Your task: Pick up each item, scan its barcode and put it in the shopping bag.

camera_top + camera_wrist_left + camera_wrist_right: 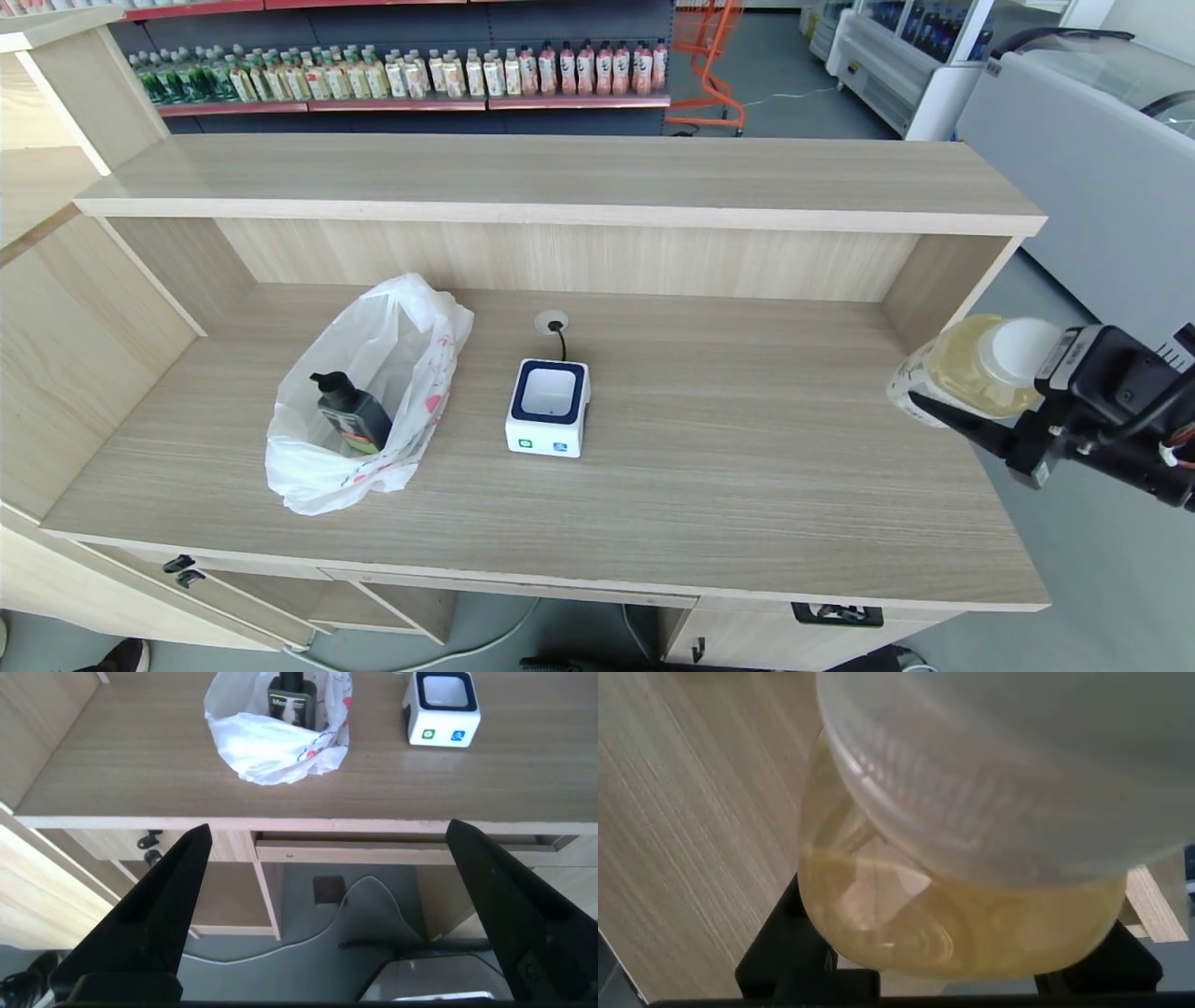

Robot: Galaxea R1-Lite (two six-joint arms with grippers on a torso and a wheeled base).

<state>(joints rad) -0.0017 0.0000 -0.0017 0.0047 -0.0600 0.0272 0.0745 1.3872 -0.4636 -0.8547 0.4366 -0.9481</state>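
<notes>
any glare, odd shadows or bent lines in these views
head view: the counter edges bow, wide-lens style; soft sheen on its top. right wrist view: light glows through the bottle. left wrist view: the left gripper looks dark against the lit counter.

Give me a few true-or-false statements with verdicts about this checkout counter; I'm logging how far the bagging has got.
A dark pump bottle sits inside the shopping bag. True.
The scanner lies inside the bag. False: it stands on the counter beside the bag.
The right jaws hold a yellow-liquid bottle. True.
The left jaws are shut on an item. False: they are open and empty.
</notes>
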